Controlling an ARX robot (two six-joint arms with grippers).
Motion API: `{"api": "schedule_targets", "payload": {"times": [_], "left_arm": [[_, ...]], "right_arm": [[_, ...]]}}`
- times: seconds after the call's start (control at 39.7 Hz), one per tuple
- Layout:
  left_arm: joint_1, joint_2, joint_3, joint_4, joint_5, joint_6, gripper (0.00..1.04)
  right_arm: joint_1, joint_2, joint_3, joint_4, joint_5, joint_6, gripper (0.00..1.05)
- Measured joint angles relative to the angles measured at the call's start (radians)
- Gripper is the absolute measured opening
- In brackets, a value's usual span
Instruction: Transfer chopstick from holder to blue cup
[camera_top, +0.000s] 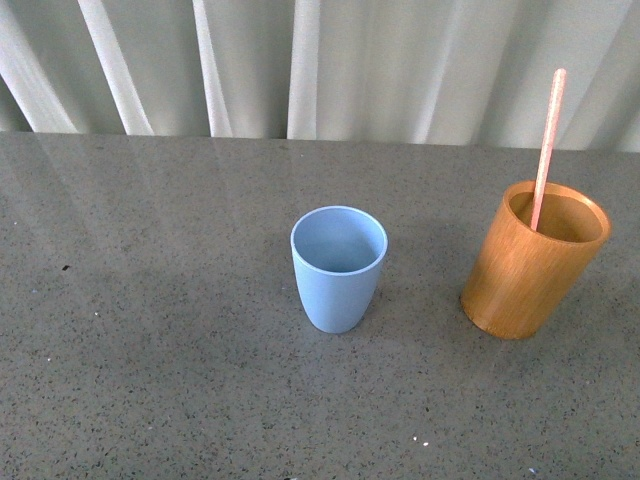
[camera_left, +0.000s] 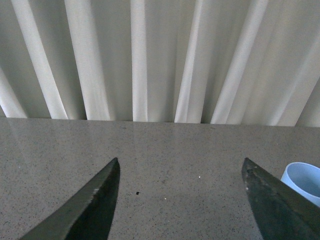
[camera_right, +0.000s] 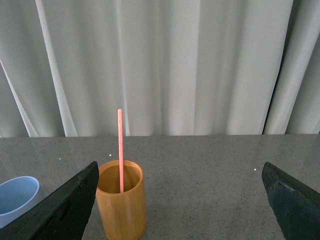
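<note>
Pink chopstick (camera_top: 546, 150) stands near-upright in wooden cylindrical holder (camera_top: 532, 262), top leaning slightly to the robot's right. Blue cup (camera_top: 338, 267) upright, empty, left of holder, apart, on grey counter (camera_top: 150, 300).

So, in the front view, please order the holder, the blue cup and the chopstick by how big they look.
Largest: holder.
Next: blue cup, somewhat smaller.
Smallest: chopstick, very thin, though its visible length about matches the holder's height.

Bright and even, soft diffuse light coming through pale curtain (camera_top: 300, 60) at back; faint sheen and streaky curtain reflections on far part of grey table (camera_top: 150, 350); weak, short shadows; crisp front view, slightly softer wrist views.
</note>
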Motion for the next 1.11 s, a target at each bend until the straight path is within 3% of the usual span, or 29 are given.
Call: {"api": "schedule_targets", "payload": {"times": [0.18, 0.73, 0.88, 0.98, 1.11], "left_arm": [[0.0, 0.0, 0.0, 0.0, 0.0, 0.001, 0.99], [0.0, 0.0, 0.0, 0.0, 0.0, 0.0, 0.98], [0.0, 0.0, 0.0, 0.0, 0.0, 0.0, 0.98], [0.0, 0.0, 0.0, 0.0, 0.0, 0.0, 0.98], [0.0, 0.0, 0.0, 0.0, 0.0, 0.0, 0.98]], "right_arm": [[0.0, 0.0, 0.0, 0.0, 0.0, 0.0, 0.95], [0.0, 0.0, 0.0, 0.0, -0.001, 0.0, 0.95], [-0.06, 0.227, 0.09, -0.235, -0.177, -0.016, 0.95], [-0.087, 0.36, 0.098, -0.166, -0.21, -0.032, 0.95], [-0.137, 0.628, 0.139, 0.114, -0.264, -0.049, 0.95]]}}
